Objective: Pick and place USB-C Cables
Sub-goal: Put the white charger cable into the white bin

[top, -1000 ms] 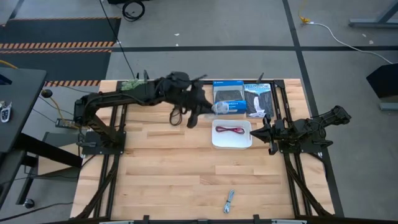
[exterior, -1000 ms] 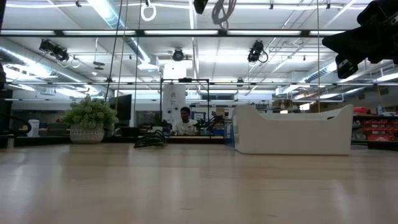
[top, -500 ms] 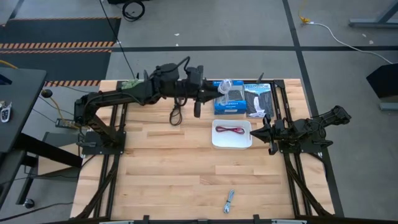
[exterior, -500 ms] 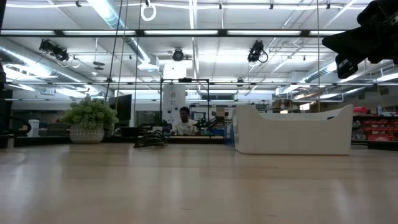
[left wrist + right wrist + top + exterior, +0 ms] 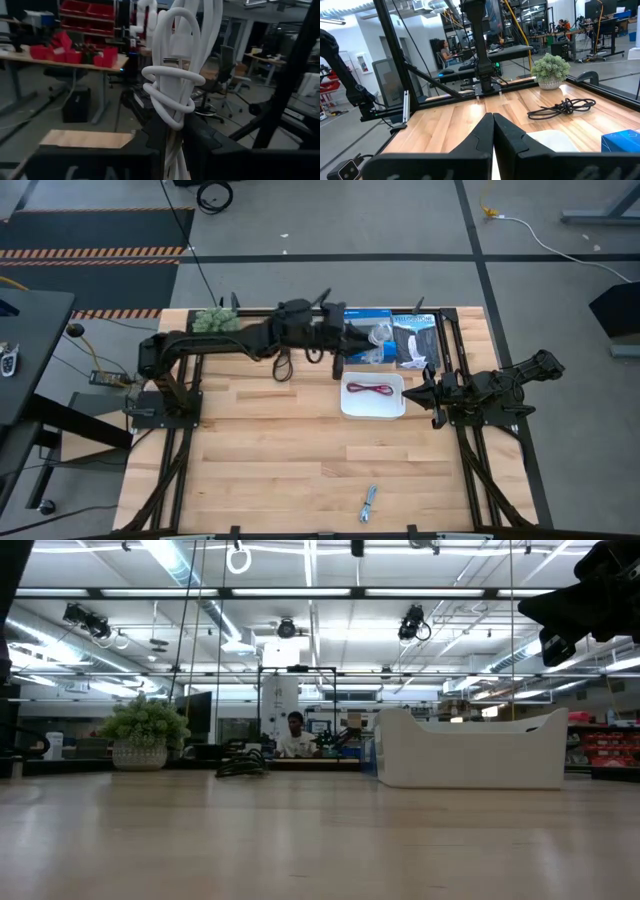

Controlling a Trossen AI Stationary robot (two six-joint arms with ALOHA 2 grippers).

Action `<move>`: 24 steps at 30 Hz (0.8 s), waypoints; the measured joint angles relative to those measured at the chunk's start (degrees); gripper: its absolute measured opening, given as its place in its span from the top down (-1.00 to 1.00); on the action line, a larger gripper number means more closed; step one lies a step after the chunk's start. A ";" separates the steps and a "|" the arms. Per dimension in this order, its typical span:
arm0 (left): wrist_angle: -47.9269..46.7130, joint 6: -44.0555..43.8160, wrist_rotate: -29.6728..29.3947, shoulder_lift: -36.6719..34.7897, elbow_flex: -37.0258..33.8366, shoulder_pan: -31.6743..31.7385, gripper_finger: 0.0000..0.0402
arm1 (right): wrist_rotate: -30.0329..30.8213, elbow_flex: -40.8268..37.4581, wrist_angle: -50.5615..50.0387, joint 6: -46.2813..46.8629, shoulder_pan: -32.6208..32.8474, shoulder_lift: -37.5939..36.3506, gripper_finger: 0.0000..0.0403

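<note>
My left gripper [image 5: 368, 340] reaches from the table's left, high over the far middle, and is shut on the white cable bundle [image 5: 380, 334]. In the left wrist view that bundle [image 5: 176, 75] fills the middle. The white tray [image 5: 345, 408] holds the red cable [image 5: 372, 389]. On the wood left of the tray lies the black cable [image 5: 283, 362], seen also in the low view [image 5: 240, 765] and right wrist view [image 5: 562, 106]. The grey-silver cable [image 5: 370, 502] lies near the near edge. My right gripper [image 5: 415, 392] waits shut beside the tray's right side. My left gripper pinches the white cable bundle between its two fingers [image 5: 197, 137] at the bundle's lower end [image 5: 172, 131], just below the wrapped turns. The fingers lie roughly level, pointing toward the table's right. The bundle sticks out past the fingertips, lifted clear above the blue box.
A blue retail box [image 5: 362, 338] and a black one [image 5: 415, 340] lie along the far edge behind the tray. A fuzzy green clump [image 5: 212, 319] sits at the far left corner. The wood in the near half is bare but for the grey-silver cable. People sit in the room beyond.
My left gripper has carried the white cable bundle up and toward the table's right, from over the blue box's near edge to higher above the box. Its wrist has turned from pointing down to near level. The bundle has almost left the top of the low view.
</note>
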 joint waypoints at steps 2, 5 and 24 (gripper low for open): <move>0.88 -1.58 0.21 1.68 0.00 -0.49 0.75 | 0.02 0.01 0.02 0.00 0.00 0.00 0.93; 2.10 -4.78 1.10 4.22 -0.01 -0.66 0.75 | 0.00 0.01 0.02 0.00 0.00 0.00 0.93; 3.04 -8.15 4.24 14.26 -0.87 -0.68 0.75 | 0.01 0.01 0.00 0.00 -0.01 0.02 0.93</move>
